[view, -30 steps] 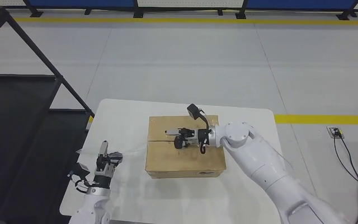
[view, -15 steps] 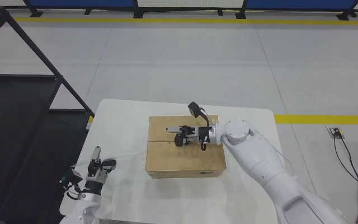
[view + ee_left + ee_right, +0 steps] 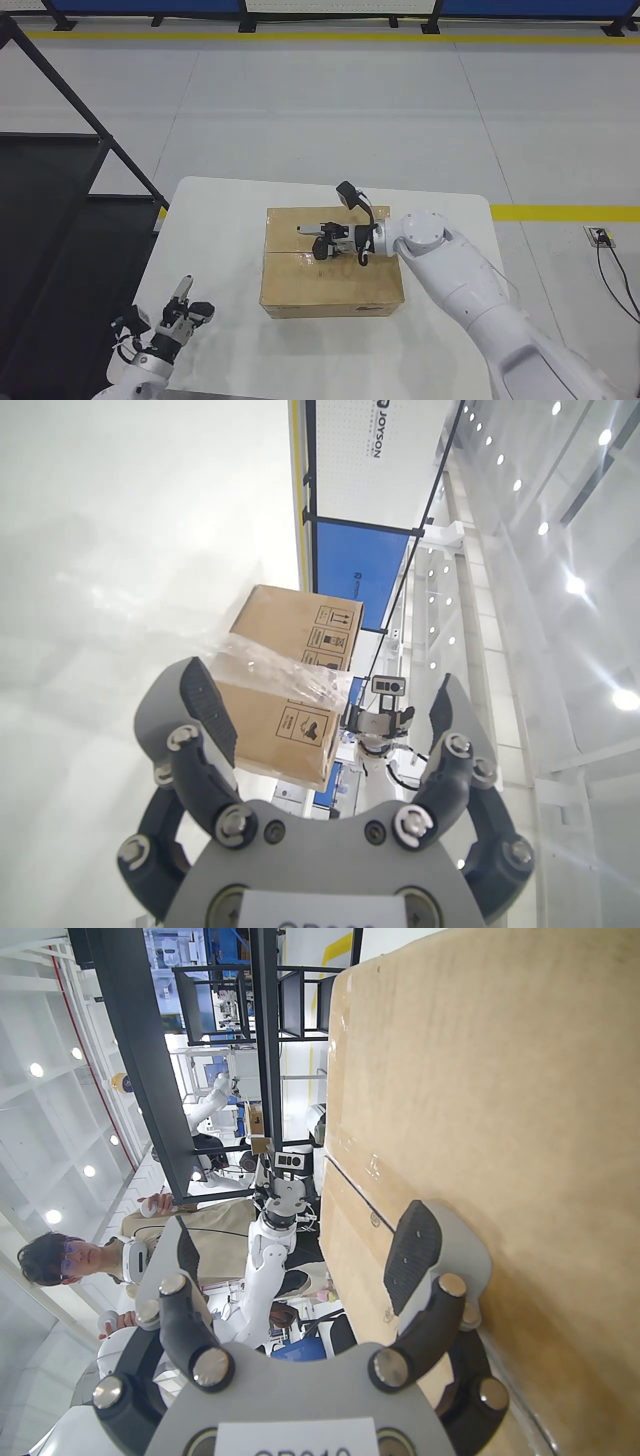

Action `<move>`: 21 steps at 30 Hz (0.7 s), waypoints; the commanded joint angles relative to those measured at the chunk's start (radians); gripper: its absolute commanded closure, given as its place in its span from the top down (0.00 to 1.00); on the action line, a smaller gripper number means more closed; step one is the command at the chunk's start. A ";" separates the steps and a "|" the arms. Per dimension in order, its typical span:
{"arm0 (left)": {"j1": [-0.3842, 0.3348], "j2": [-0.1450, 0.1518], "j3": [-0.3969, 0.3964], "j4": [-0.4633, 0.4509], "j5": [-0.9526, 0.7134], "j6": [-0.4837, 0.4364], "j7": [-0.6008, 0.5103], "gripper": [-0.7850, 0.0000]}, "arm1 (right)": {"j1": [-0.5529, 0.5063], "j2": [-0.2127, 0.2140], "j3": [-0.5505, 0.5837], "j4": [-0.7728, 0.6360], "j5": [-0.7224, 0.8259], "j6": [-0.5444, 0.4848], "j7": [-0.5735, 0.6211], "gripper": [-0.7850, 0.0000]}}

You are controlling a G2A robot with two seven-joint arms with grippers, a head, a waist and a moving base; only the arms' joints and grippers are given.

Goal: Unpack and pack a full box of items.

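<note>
Currently, from the left: left gripper (image 3: 325, 682), jaws standing wide apart and gripping nothing, hovering over the near left corner of the white rectangular table (image 3: 230, 220); over the last second it has been drawing back towards that corner and away from the load. Next, loose strip of clear crinkled packing tape (image 3: 280, 675), hanging off the side of the box that is facing this gripper, apart from its fingers. Centre: closed brown corrugated cardboard box (image 3: 333, 285), sitting square in the middle of the table, flaps lying flat. Right: right gripper (image 3: 312, 242), jaws likewise spread wide, hanging just above the box top beside the taped centre seam (image 3: 357, 1193); whether a pad is touching the card cannot be told, and it has barely been shifting. Judgement: the sealing is coming undone while the opening is not yet begun, so unpacking is only starting.
</note>
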 commanded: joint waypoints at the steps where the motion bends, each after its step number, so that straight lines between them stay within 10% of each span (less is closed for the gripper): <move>1: -0.002 -0.001 0.023 -0.009 0.034 -0.002 0.019 1.00 | 0.002 -0.003 0.001 0.006 -0.001 -0.002 0.001 1.00; 11: -0.075 -0.014 0.194 0.025 0.096 -0.032 0.051 1.00 | 0.008 -0.014 0.013 0.036 -0.011 -0.011 0.010 1.00; 21: -0.038 -0.009 0.125 0.005 0.065 -0.078 0.126 1.00 | 0.012 -0.016 0.033 0.055 -0.025 -0.008 0.017 1.00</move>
